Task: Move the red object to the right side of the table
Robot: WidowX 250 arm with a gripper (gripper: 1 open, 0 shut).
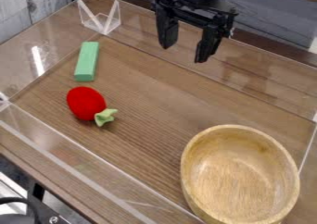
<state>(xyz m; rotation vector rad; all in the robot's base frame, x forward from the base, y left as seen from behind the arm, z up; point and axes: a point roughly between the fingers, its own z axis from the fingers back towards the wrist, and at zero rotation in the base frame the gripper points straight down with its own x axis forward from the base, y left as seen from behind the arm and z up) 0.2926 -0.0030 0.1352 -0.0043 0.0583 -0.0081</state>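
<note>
The red object, a small round toy fruit with a green leafy stem, lies on the left part of the brown wood-grain table. My black gripper hangs open above the far middle of the table, up and to the right of the fruit and well apart from it. Nothing sits between its fingers.
A green rectangular block lies behind the fruit at the left. A round light wooden bowl fills the near right corner. Low clear acrylic walls run around the table, with a folded clear piece at the back.
</note>
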